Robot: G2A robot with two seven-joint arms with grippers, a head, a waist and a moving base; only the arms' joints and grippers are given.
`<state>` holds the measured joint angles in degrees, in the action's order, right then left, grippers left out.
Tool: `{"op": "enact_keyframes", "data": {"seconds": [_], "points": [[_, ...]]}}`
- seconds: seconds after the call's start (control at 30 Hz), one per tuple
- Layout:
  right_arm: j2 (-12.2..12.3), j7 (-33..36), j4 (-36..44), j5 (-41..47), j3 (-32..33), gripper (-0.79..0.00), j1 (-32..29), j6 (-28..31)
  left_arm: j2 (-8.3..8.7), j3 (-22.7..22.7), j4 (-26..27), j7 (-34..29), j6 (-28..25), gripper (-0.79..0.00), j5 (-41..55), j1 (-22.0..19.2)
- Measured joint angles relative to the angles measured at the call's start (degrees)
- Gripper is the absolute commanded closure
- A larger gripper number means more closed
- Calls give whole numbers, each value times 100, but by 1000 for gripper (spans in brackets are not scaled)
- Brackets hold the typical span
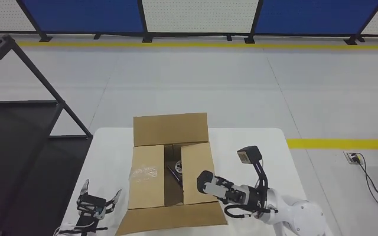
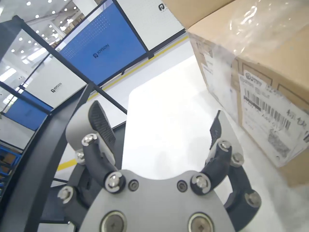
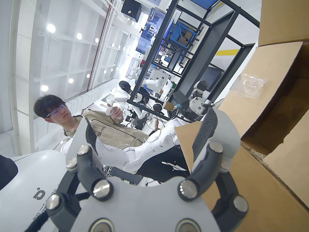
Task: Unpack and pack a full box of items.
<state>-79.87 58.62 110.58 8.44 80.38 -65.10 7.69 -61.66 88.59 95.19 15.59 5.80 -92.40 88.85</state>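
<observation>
The cardboard box [image 1: 146,183] holds what seem dark small items [image 1: 175,172]; left pincer [image 2: 157,109] and right pincer [image 3: 148,118] gape empty.

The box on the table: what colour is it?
Brown cardboard box, clearest in the top view.

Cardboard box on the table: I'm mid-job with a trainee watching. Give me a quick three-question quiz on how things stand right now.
1. True or false: the left gripper is holding an item taken out of the cardboard box.
2. The box's two side flaps are: A) taped shut, B) folded inward with a gap between them, C) standing straight up.
3. Which gripper is up against the box, and which sits apart from it over the white table?

Key
1. False: it is open and empty.
2. B.
3. The right gripper is at the box; the left is apart.
</observation>
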Motion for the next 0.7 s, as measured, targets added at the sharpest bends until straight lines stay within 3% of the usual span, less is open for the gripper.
{"op": "enact_keyframes", "data": {"seconds": [0.17, 0.37, 0.7], "points": [[0, 0, 0, 0, 0, -785, 0, 0, -33, -113, -329, 147, -384, -785, 257, -298], [0, 0, 0, 0, 0, -785, 0, 0, -58, -238, -409, 470, -614, -785, 199, -378], [0, 0, 0, 0, 0, -785, 0, 0, -119, -375, -412, 528, -358, -785, 5, -401]]}}
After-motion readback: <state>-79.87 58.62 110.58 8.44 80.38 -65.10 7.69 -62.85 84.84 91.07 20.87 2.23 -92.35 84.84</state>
